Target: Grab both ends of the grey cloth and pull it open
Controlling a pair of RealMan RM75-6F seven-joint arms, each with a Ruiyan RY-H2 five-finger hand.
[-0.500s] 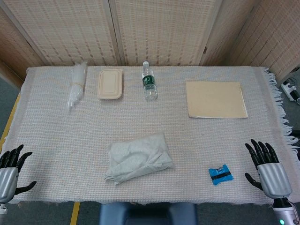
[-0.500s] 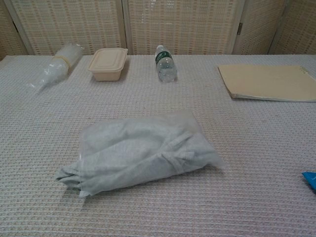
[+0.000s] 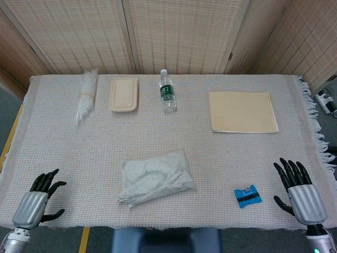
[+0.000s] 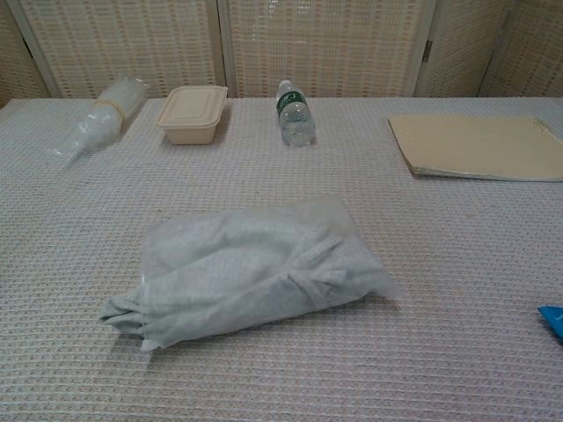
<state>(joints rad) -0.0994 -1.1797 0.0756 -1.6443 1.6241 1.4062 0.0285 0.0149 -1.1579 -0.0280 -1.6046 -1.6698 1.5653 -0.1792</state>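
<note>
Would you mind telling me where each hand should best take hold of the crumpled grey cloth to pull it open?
Probably at its two far ends: the crumpled grey cloth lies slanted, so the left hand could come in from the left to the bunched near-left corner, and the right hand from the right to the far-right edge. Both hands are open and apart from it.

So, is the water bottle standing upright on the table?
No, the water bottle lies on its side on the table, cap toward the screen.

head high overhead, chest low, near cloth (image 4: 251, 268)
</note>
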